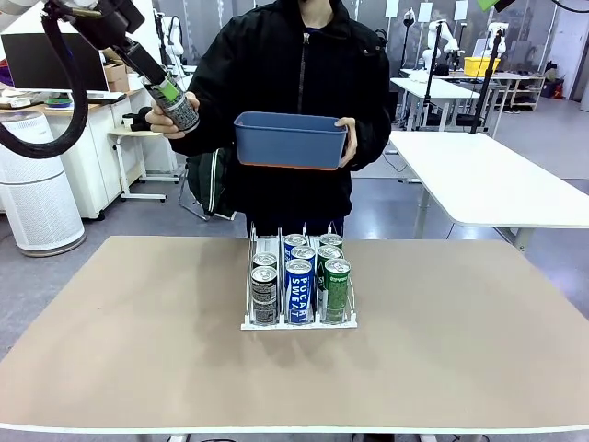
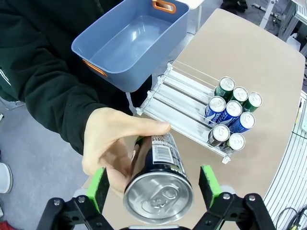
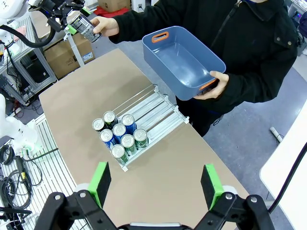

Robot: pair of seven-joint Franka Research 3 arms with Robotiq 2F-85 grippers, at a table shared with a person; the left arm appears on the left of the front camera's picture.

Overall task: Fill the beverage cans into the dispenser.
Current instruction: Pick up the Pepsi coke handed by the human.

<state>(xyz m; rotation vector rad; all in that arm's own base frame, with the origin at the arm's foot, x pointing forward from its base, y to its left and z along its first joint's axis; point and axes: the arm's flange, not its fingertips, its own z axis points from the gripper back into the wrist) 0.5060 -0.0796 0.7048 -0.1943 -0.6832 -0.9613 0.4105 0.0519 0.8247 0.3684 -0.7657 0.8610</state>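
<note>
A person's hand holds a dark beverage can up at the far left, above table height. My left gripper stands open around that can, its green pads a little off the can's sides. The dispenser, a clear wire-divided rack, sits mid-table. Several beverage cans stand in its front part: dark ones in the left lane, blue in the middle, green on the right. My right gripper hangs open high over the table with nothing between its fingers.
The person stands at the far edge and holds an empty blue tub in the other hand, above the dispenser's back end. The dispenser's rear lanes are bare. Brown tabletop spreads wide on both sides.
</note>
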